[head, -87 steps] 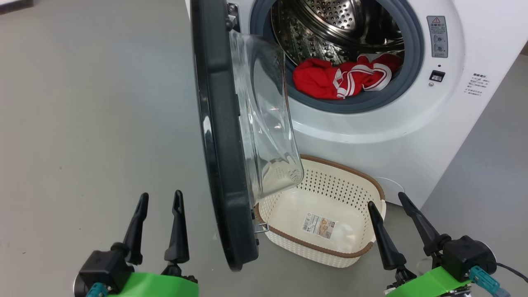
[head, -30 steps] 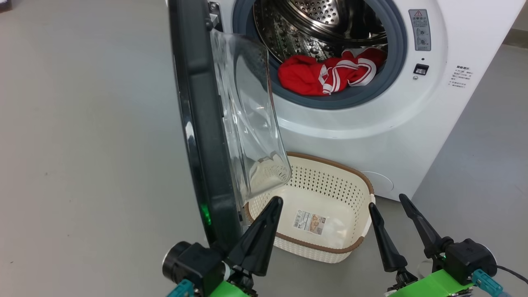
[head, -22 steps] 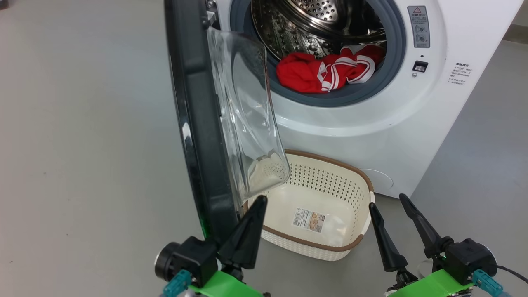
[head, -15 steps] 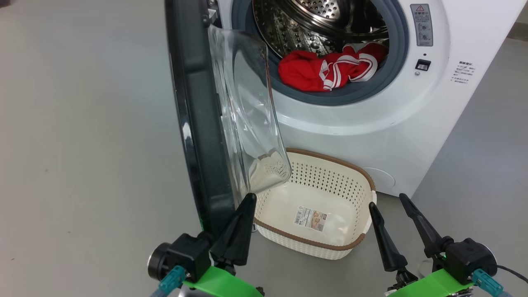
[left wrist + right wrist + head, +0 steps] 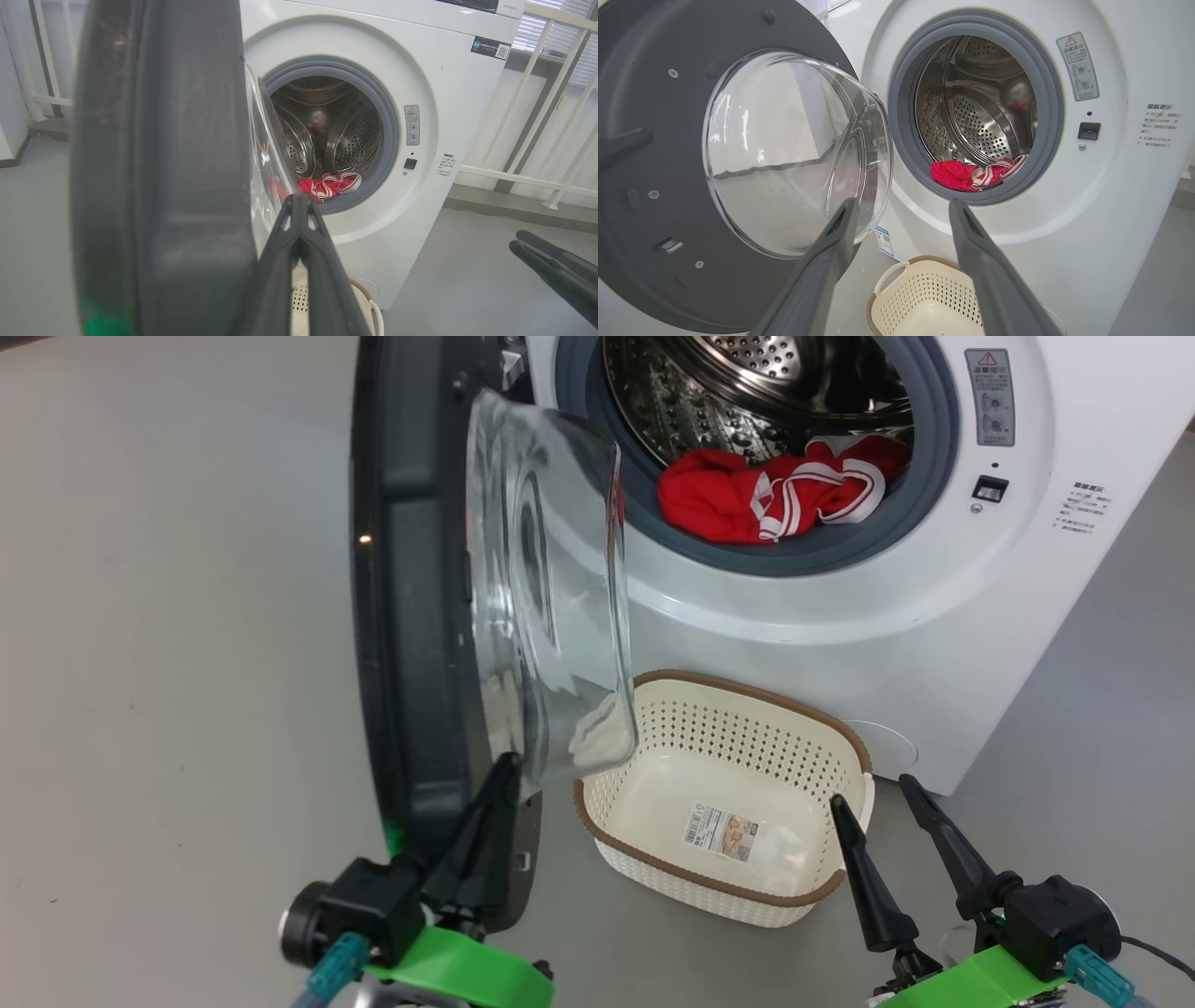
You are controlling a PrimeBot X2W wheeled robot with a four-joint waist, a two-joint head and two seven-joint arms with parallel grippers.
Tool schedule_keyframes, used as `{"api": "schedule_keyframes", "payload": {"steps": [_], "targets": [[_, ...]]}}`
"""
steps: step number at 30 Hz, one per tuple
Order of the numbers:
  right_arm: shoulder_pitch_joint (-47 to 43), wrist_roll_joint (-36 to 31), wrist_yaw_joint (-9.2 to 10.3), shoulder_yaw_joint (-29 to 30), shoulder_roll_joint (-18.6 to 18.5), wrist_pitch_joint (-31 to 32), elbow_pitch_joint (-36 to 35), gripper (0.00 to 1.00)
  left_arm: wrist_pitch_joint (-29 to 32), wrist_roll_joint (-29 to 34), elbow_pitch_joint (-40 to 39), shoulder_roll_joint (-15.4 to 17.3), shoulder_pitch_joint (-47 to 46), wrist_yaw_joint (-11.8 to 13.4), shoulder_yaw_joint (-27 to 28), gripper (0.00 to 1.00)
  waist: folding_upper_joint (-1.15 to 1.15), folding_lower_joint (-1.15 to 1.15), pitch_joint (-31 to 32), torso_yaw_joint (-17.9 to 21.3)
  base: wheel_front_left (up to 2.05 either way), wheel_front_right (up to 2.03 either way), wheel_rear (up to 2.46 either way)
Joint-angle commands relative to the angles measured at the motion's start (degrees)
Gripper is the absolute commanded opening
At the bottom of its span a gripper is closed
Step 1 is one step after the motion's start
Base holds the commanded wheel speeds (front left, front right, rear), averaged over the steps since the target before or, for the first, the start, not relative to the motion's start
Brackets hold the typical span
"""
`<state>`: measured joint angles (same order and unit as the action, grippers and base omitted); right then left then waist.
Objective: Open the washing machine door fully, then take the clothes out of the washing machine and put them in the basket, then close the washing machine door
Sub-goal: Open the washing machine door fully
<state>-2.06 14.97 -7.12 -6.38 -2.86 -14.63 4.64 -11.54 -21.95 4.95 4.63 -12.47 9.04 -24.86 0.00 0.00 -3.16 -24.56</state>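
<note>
The step in hand looks like getting the washing machine door (image 5: 411,616) all the way open. In the head view the door stands at 10 o'clock. It is swung out a good way but is not folded right back.

The left claw (image 5: 507,767) is at 7 o'clock. Its two fingers are pressed together with nothing between them. The tips seem to touch the inside of the door, low down, just beside the glass bowl (image 5: 546,588).

To do this well, the claw should push gently toward 9 o'clock, on the dark part and not on the glass. It should follow the door's round swing so the tips do not slip off.

The right claw (image 5: 868,791) waits at 5 o'clock, wide open and holding nothing, near the basket (image 5: 738,747). The clothes (image 5: 747,504) lie inside the washing machine (image 5: 840,616) at 1 o'clock.
</note>
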Motion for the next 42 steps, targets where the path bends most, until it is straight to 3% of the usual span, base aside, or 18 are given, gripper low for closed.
{"api": "schedule_keyframes", "payload": {"steps": [1, 28, 42], "targets": [[2.4, 0.4, -0.36, -1.5, 0.0, -0.4, -1.4, 1.00, -0.7, -0.2, -1.6, 1.6, -0.3, 1.4, 3.5, 0.00, 0.00, 0.00, 0.1, -0.3, 0.00, 0.00, 0.00], [2.4, -1.7, -0.36, -2.1, 0.0, -0.4, -0.9, 1.00, -2.1, -1.8, -1.2, 7.0, 1.5, 6.7, 12.9, 0.00, 0.00, 0.00, -1.4, -2.3, 0.00, 0.00, 0.00], [3.5, -4.2, -0.36, -1.9, 0.0, 0.7, -2.1, 1.00, -3.2, -4.6, 2.6, 7.4, -1.1, 6.8, 19.5, 0.00, 0.00, 0.00, -4.6, -2.0, 0.00, 0.00, 0.00]]}}
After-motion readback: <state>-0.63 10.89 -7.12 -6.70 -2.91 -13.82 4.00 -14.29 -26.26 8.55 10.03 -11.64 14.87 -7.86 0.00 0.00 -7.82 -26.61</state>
